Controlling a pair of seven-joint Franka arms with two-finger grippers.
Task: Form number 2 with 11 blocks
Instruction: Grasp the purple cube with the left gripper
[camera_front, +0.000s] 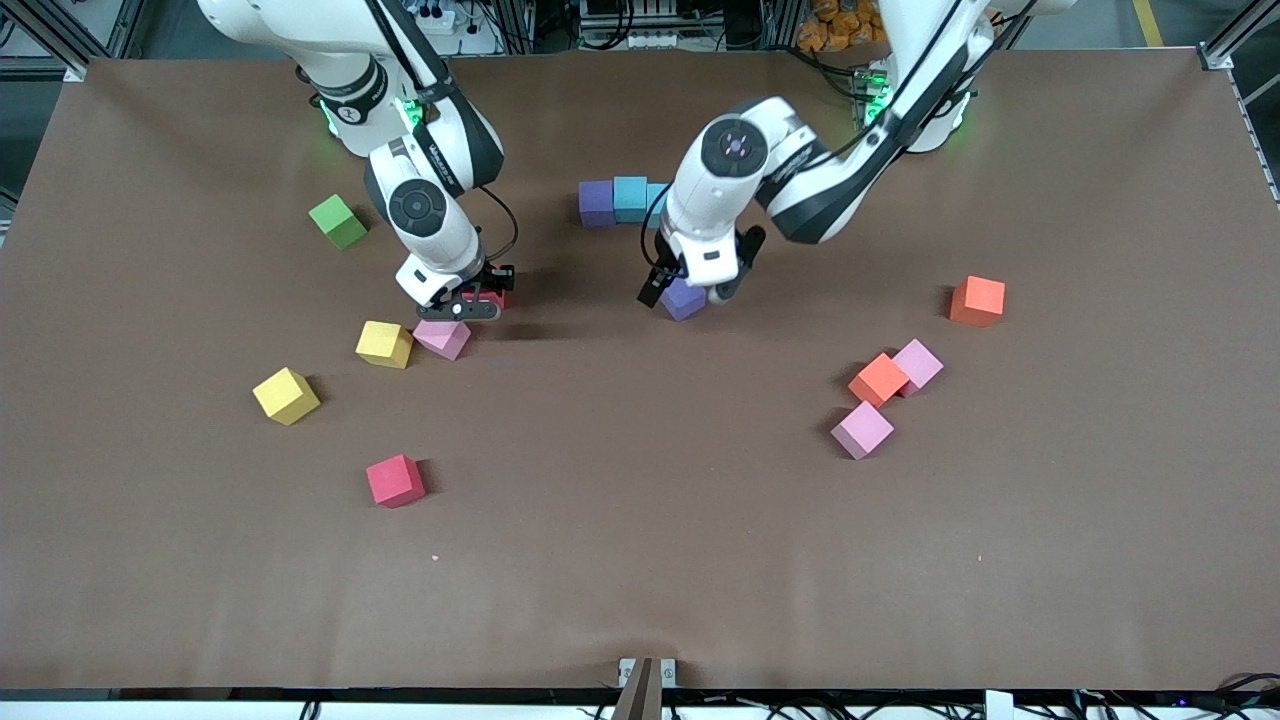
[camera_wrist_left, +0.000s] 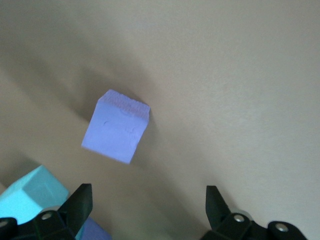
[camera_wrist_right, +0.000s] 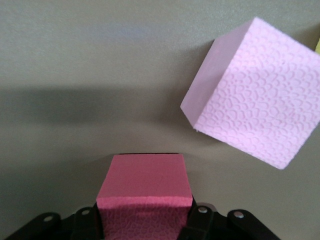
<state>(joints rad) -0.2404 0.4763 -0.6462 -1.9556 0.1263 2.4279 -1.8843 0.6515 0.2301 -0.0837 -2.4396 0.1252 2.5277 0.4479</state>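
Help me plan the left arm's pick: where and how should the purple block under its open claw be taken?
Come straight down on the purple block and pinch two opposite flat side faces. It sits alone, turned askew to the left claw, so rotate the wrist first to square the fingers with its sides.

A brown table (camera_front: 640, 560) fills the view, with metal framing (camera_front: 1235, 40) and cables along its edges.

1. A robotics lab is showing here: two white arms are standing at a brown-covered table (camera_front: 640, 560).
2. Aluminium framing (camera_front: 1235, 40) and cables (camera_front: 820, 70) are lining its edge by the arm bases.
3. Foam cubes are lying scattered across it.
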